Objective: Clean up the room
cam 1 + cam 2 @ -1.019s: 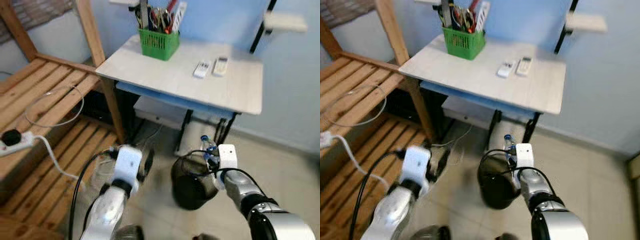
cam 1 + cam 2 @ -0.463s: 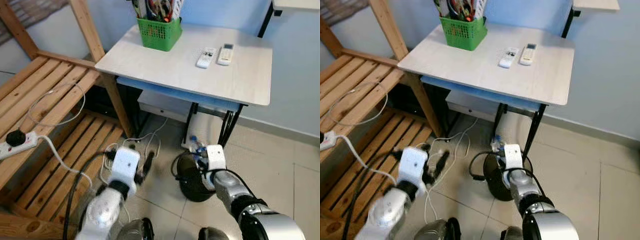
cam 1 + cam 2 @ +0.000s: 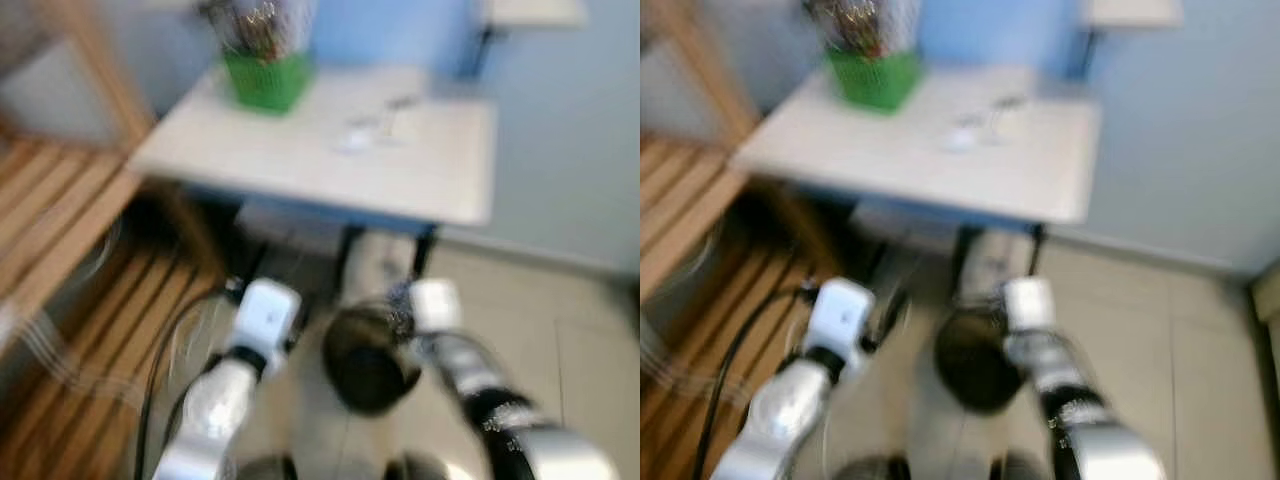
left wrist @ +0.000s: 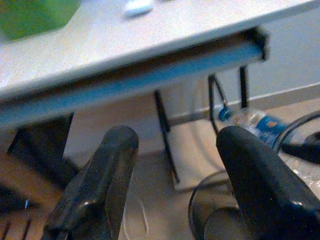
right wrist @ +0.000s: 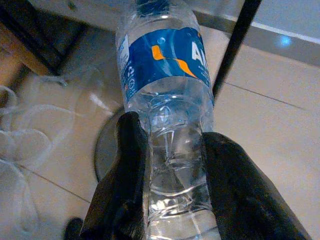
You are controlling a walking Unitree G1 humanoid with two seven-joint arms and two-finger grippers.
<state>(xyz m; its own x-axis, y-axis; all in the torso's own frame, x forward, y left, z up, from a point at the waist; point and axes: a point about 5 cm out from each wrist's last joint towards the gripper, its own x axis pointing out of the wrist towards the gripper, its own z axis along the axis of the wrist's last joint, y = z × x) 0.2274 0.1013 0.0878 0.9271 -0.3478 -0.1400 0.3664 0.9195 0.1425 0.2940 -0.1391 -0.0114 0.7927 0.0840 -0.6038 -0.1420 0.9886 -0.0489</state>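
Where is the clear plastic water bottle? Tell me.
The clear plastic water bottle with a blue label is clamped in the right pincer, just above the round black bin beside the white table.

A clear plastic bottle (image 5: 167, 100) with a blue label (orange swoosh, white lettering) sits pinched between the right gripper's (image 5: 170, 165) two black fingers, its lower body dented. It hangs above a round black bin (image 3: 365, 360) on the tiled floor beside the table.
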